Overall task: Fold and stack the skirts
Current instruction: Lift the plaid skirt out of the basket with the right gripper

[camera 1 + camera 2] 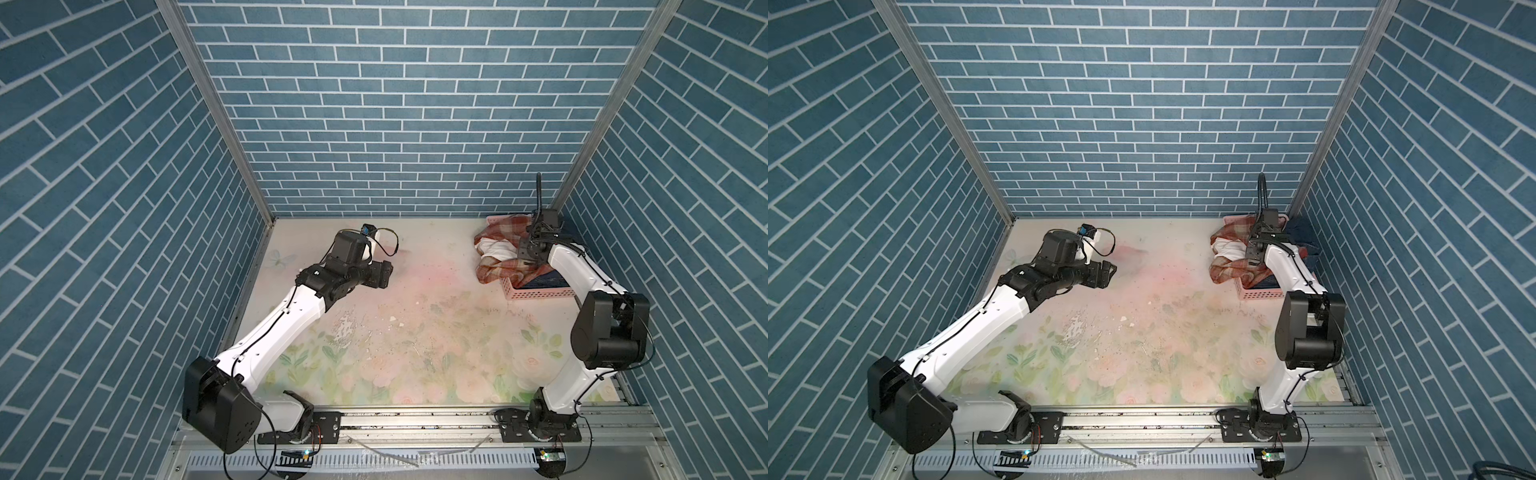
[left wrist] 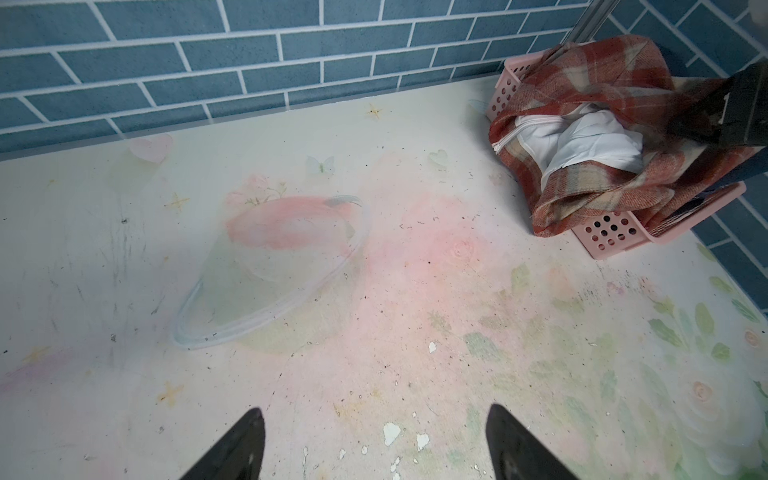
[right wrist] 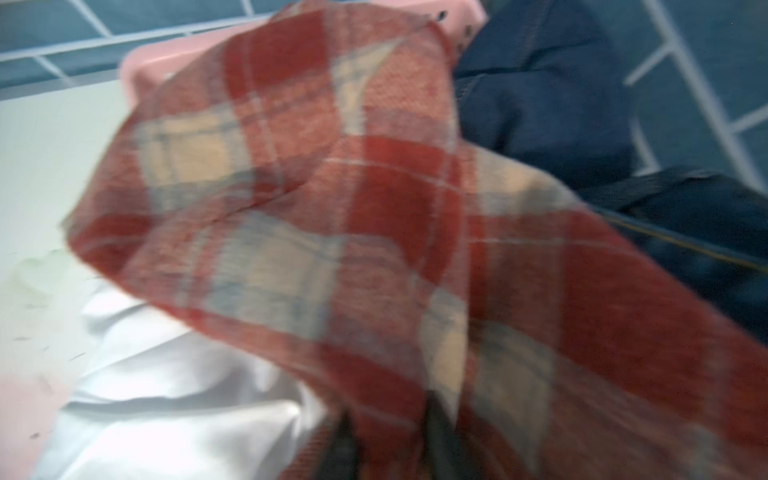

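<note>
The rust-red and cream plaid skirt (image 1: 496, 255) (image 1: 1229, 259) lies crumpled over the pink basket's near-left corner, its white lining (image 2: 582, 141) showing. My right gripper (image 1: 525, 262) (image 3: 390, 436) reaches down into it. Its fingers stand close together with a fold of the plaid skirt (image 3: 332, 208) between them. Dark blue denim skirt cloth (image 3: 540, 104) (image 1: 544, 280) sits in the basket behind and under the plaid. My left gripper (image 2: 374, 440) (image 1: 384, 274) hovers open over the bare table at the back left, well apart from the skirts.
The pink perforated basket (image 1: 536, 294) (image 2: 611, 232) stands in the back right corner against the blue brick walls (image 1: 395, 124). The flowered table top (image 1: 415, 324) spreads between the arms. A metal rail (image 1: 415, 419) with both arm bases runs along the front edge.
</note>
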